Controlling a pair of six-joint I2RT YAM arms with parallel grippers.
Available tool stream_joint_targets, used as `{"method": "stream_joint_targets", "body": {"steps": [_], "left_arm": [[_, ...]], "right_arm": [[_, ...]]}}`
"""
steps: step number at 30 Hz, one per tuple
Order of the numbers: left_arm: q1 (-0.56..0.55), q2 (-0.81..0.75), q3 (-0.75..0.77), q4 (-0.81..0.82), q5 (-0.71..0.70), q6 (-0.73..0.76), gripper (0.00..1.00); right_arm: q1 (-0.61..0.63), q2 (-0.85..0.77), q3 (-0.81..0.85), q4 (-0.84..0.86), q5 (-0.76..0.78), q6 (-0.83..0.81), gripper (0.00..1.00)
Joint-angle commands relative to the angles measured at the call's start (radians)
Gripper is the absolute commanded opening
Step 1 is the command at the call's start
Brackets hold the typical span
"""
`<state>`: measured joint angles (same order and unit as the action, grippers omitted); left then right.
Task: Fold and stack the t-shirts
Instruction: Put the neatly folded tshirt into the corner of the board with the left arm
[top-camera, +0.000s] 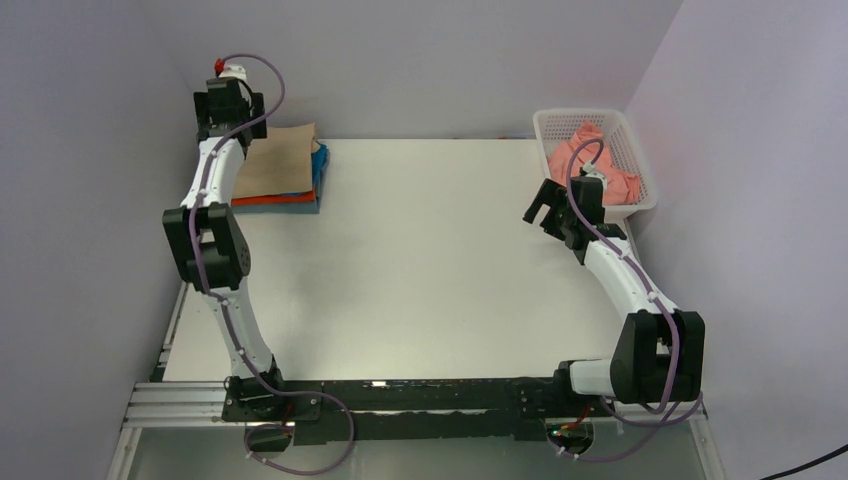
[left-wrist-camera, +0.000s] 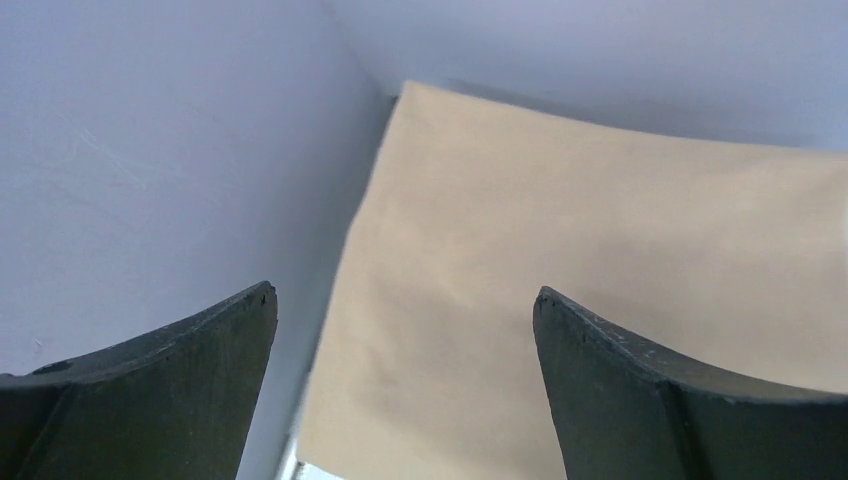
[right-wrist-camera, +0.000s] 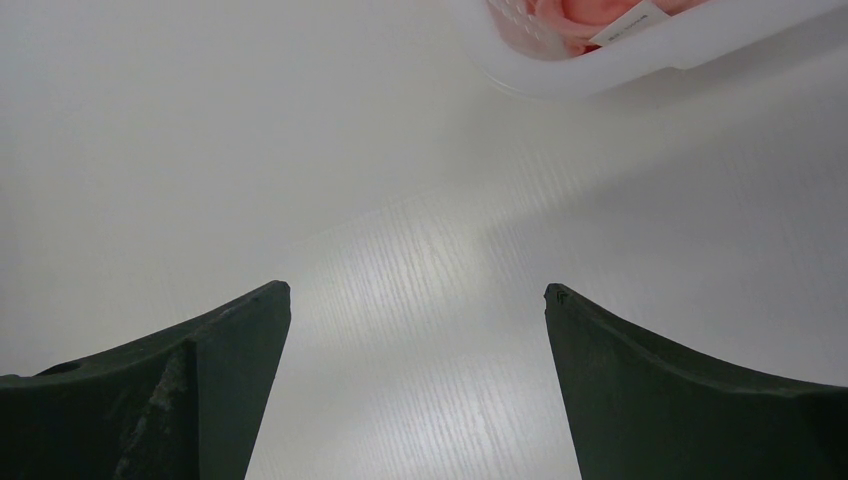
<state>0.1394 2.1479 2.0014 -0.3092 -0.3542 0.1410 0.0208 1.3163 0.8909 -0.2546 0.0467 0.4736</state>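
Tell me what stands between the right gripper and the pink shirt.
Only the basket wall. The pink shirt lies inside the white basket, the open right gripper outside it, over the table. The basket's top is open, so nothing visible blocks a reach from above.

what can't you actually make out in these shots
Top view: the left arm covers part of the stack, so layers under the tan shirt cannot be counted.
Top view: the right arm overlaps the basket; anything under the pink shirt is hidden.
Right wrist view: the basket is cut off by the top edge; a label is too small to read.
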Motion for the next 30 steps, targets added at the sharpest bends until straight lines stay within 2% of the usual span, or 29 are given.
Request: {"method": "stream_joint_targets", "body": {"steps": [1,5,9,11,13,18,25,30], "left_arm": [[-0.003,-0.215,-0.106,0.075,0.280,-0.121,0.99],[-0.007,-0.338,-0.232,0.123,0.476,-0.234,0.99],[-0.016,-0.440,-0.399,0.275,0.566,-0.273,0.99],[-0.016,-0.439,-0.427,0.300,0.565,-0.277,0.99],[-0.017,-0.391,-0.391,0.268,0.562,-0.262,1.00],[-0.017,-0.231,-0.265,0.160,0.728,-0.230,1.00],[-0.015,-0.048,-0.171,0.094,0.802,-0.268,0.99],[-0.015,0.056,-0.106,0.006,0.839,-0.237,0.99]], "right_arm": [[-0.006,-0.038,0.020,0.011,0.003,0.000,1.00],[-0.004,-0.069,-0.005,0.033,-0.011,-0.004,1.00],[-0.005,-0.110,-0.028,0.053,-0.018,-0.015,1.00],[-0.005,-0.123,-0.032,0.040,-0.012,-0.020,1.00],[-0.005,-0.133,-0.037,0.034,-0.003,-0.027,1.00],[-0.004,-0.139,-0.053,0.048,-0.003,-0.027,1.00],[-0.005,-0.115,-0.042,0.039,0.002,-0.031,1.00],[-0.007,-0.105,-0.039,0.033,0.013,-0.033,1.00]]}}
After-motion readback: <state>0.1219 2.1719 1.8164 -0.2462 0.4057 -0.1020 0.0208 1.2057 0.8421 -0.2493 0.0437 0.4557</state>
